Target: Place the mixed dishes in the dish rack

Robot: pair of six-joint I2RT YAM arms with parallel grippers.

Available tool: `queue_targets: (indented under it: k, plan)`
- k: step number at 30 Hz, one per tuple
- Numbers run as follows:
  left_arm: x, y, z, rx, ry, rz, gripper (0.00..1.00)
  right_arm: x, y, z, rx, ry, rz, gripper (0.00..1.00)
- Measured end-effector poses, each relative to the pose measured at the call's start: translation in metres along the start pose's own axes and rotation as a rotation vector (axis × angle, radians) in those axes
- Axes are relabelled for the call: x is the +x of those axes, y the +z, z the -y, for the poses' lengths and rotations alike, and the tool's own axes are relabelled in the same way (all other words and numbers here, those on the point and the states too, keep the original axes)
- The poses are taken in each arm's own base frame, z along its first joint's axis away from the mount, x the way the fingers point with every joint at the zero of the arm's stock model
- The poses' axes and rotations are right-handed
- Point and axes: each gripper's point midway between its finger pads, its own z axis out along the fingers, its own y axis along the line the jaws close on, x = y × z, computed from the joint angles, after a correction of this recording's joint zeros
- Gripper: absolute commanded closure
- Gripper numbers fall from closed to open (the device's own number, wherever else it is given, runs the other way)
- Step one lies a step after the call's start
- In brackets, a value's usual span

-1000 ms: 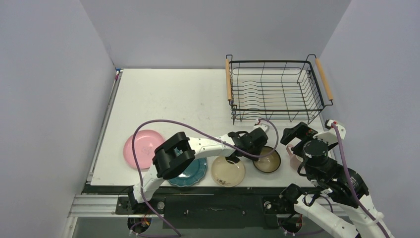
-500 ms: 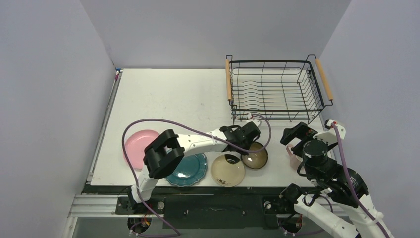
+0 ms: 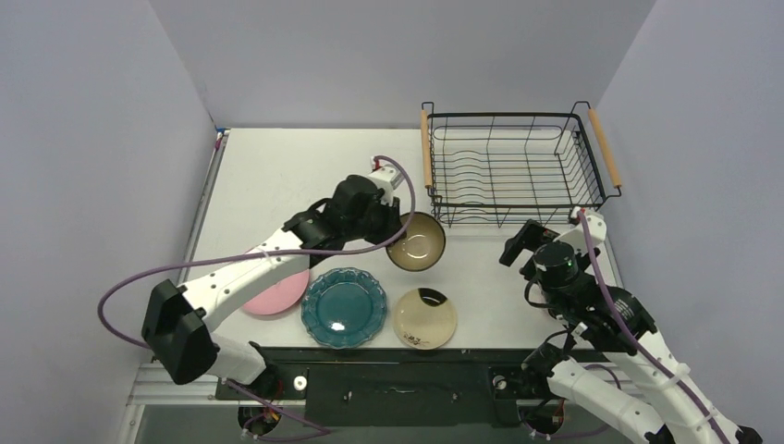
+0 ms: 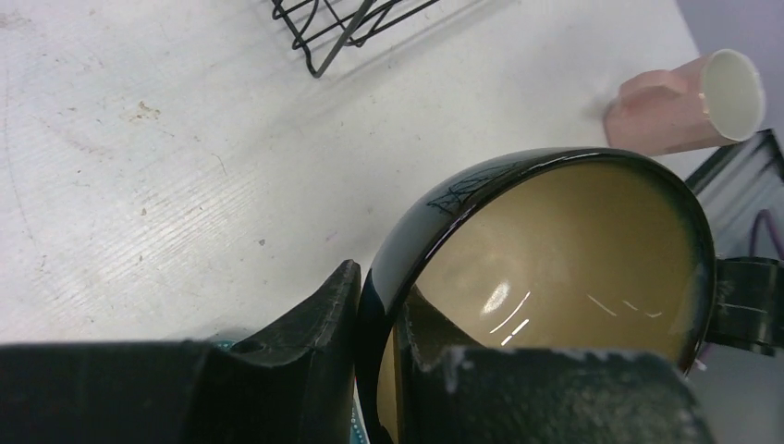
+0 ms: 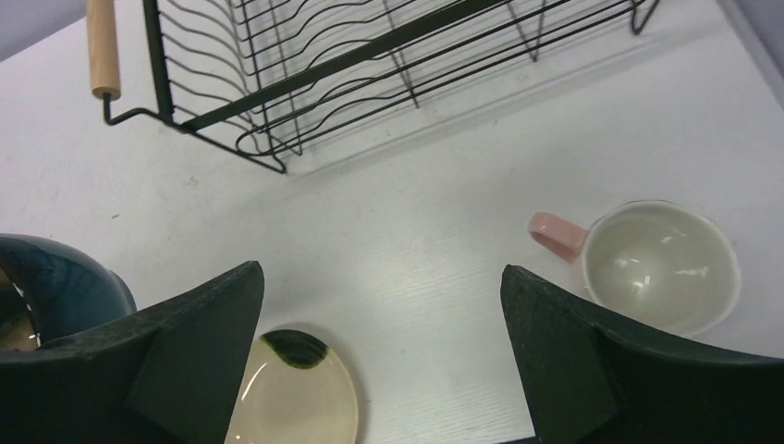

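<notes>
So far the rack point(image 3: 507, 116) at the upper right holds nothing; the left jaws grip the bowl point(image 3: 415, 241) mid-frame, the right jaws are wide apart, and plates point(image 3: 343, 307), dish point(image 3: 425, 318) and cup point(image 5: 661, 266) sit on the table point(image 3: 277, 176).

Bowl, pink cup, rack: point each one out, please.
bowl point(image 3: 415, 242), top external view, on its beige inside.
pink cup point(image 5: 661, 264), right wrist view, on its pale inside.
rack point(image 3: 426, 150), top external view, on the wooden handle nearer the bowl.

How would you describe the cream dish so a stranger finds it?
From the black wire rack, far right on the table, come toward the near edge. The cream dish lies there, right of the teal plate; it alone is shallow, cream, with a dark smear.
</notes>
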Motion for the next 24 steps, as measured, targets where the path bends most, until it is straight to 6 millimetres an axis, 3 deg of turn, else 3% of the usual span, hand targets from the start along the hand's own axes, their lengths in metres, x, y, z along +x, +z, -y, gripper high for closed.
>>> queue_targets:
  k: [4,9,14,17,24]
  plan:
    - [-0.002,-0.017,-0.004,0.085,-0.034,0.037,1.00,0.014,0.007,-0.025,-0.087,0.003,-0.061,0.03]
    - [0.001,-0.025,-0.005,0.203,-0.108,0.011,1.00,0.031,0.004,-0.077,-0.342,0.068,-0.136,0.00]
    - [-0.019,-0.045,-0.017,0.289,-0.204,0.058,1.00,0.033,-0.016,-0.140,-0.660,0.189,-0.187,0.01]
    - [-0.028,-0.051,-0.004,0.390,-0.216,0.106,1.00,0.030,-0.027,-0.174,-0.827,0.263,-0.206,0.00]
    - [-0.023,-0.055,0.010,0.543,-0.270,0.099,1.00,0.041,-0.052,-0.216,-1.014,0.281,-0.251,0.00]
